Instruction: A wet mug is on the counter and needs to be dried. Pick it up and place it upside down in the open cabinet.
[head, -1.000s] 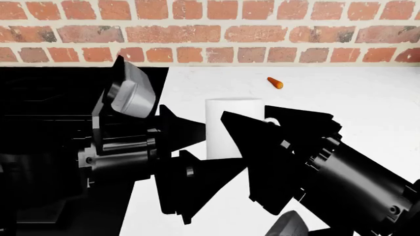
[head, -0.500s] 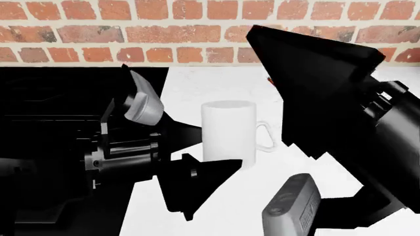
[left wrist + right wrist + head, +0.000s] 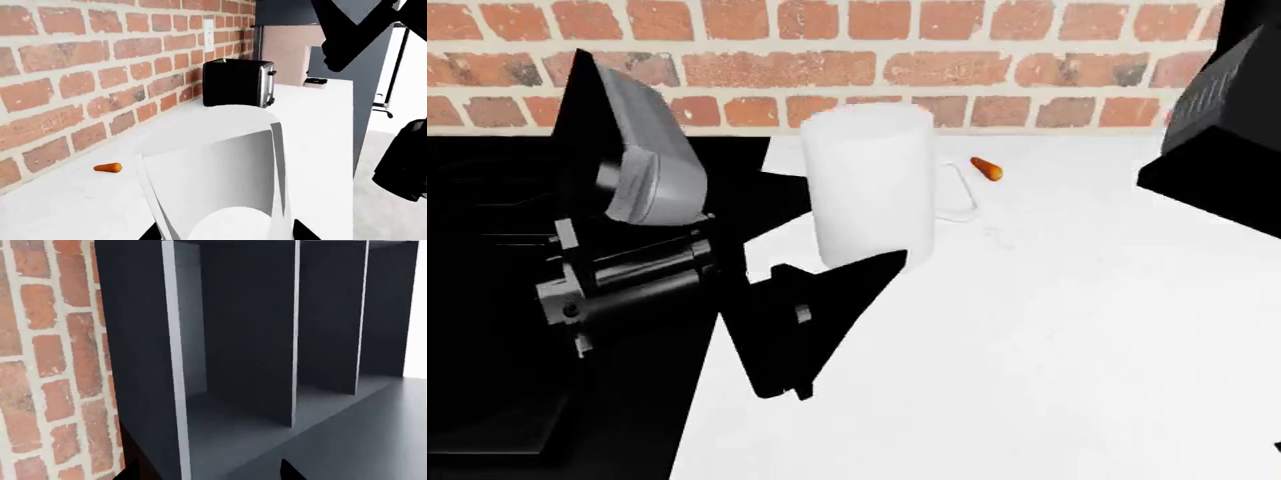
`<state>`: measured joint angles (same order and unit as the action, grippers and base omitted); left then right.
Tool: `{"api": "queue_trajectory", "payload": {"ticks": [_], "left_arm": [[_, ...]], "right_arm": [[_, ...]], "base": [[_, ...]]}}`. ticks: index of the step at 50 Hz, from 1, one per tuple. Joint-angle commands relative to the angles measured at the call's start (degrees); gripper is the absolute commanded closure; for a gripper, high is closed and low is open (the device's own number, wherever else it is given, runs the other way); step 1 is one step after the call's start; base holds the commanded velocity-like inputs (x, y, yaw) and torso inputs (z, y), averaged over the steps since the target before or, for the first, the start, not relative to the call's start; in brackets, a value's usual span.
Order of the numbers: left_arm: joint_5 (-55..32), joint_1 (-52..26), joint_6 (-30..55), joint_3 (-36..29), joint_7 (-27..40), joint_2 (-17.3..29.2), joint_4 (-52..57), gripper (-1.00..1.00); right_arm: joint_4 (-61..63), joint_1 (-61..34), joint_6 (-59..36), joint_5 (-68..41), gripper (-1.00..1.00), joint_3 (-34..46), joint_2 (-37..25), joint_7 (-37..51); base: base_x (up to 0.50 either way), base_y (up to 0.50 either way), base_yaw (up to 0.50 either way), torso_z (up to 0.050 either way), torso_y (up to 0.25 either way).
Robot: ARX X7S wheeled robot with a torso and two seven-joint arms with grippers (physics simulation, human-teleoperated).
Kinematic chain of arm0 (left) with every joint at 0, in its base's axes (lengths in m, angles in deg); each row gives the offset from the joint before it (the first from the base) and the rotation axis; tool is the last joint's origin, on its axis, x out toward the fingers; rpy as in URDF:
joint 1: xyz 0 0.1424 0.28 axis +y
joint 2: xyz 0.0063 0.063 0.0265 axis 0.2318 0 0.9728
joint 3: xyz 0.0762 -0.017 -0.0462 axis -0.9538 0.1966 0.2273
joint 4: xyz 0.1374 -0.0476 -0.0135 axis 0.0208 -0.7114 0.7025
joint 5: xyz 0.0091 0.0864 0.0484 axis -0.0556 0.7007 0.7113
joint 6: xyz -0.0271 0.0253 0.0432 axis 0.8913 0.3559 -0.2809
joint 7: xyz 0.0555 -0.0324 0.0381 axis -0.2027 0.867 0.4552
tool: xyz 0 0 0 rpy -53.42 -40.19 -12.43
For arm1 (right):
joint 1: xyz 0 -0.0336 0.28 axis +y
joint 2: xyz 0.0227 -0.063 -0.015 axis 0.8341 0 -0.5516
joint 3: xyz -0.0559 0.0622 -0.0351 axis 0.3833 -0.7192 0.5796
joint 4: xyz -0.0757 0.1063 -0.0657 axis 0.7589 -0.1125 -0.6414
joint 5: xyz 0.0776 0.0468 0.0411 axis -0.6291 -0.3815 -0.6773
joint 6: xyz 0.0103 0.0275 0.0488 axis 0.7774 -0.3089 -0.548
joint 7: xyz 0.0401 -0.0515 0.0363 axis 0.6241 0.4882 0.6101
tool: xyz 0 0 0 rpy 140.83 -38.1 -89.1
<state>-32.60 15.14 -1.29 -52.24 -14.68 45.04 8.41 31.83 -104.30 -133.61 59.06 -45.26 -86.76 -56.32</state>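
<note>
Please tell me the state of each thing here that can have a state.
left tool: shut on the mug.
mug: upside down, held by the left tool.
cabinet: open, nothing seen inside.
right tool: open, empty, facing the cabinet.
carrot piece: lying loose on the counter.

Brick-walled kitchen corner with dark cabinetry

A red brick wall [image 3: 868,60] with pale mortar spans the head view from 10 to 2 o'clock; a black stovetop [image 3: 507,200] fills the 9 o'clock side. In the left wrist view a black toaster [image 3: 237,82] stands against the wall below a white outlet [image 3: 209,35]. The right wrist view shows a dark open cabinet [image 3: 267,340] split by pale-edged vertical dividers, beside the brick.
</note>
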Motion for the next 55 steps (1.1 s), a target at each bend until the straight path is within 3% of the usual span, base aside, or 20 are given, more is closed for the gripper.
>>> {"api": "queue_trajectory", "payload": {"ticks": [1,15,32,55], "left_arm": [[10.22,-2.14,-4.69,4.39,0.25,-0.33,4.72,1.00],[26.41,-6.44,-9.55,4.20,4.63,-2.11,7.17,1.00],[40.80,-8.95,-14.85,0.61,6.37,-2.22,11.04,1.00],[43.60,-18.02,-7.48,-3.44,17.48,-5.10,13.53,1.00]], "right_arm": [[-1.25,3.00,-18.22,11.81,-1.00,-3.85,12.73,-15.96],[-2.95,7.10,-24.78,17.41,-1.00,-6.58,19.48,-18.66],[-3.19,10.44,-25.35,14.68,-1.00,-6.79,20.28,-13.98],[-2.92,9.86,-24.13,15.34,-1.00,-7.96,19.50,-13.59]], "base": [[0.00,0.00,0.00,0.000,0.000],[0.00,0.00,0.00,0.000,0.001],[0.00,0.00,0.00,0.001,0.000],[0.00,0.00,0.00,0.000,0.000]]}}
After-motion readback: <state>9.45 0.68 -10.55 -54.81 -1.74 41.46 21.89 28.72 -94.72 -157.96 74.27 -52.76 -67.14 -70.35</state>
